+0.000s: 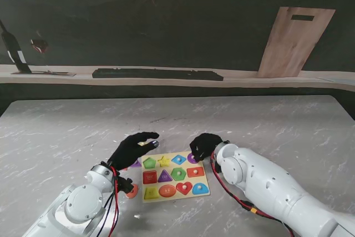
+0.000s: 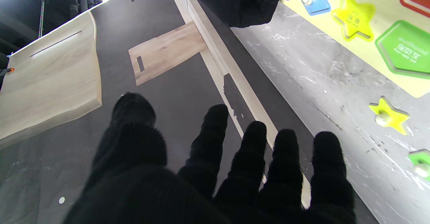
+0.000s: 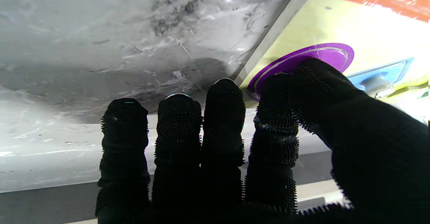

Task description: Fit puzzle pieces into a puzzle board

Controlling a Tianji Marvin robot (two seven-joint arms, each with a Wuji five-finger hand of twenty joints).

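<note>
The yellow puzzle board (image 1: 172, 168) lies near me at the table's middle, with coloured shapes in several rows. My right hand (image 1: 204, 146) is at its far right corner. In the right wrist view, thumb and forefinger are closed on the purple round piece (image 3: 312, 54) at the board's edge (image 3: 336, 26), beside a blue diamond (image 3: 379, 73). My left hand (image 1: 132, 149) hovers open, fingers spread, at the board's far left corner. Its wrist view shows a loose yellow star (image 2: 389, 116) and a green piece (image 2: 420, 163) on the table by the board (image 2: 379, 2).
An orange piece (image 1: 131, 191) lies by my left wrist, and a purple one (image 1: 136, 164) shows partly under that hand. A dark ragged patch and a leaning wooden board (image 1: 294, 43) are on the ledge behind the table.
</note>
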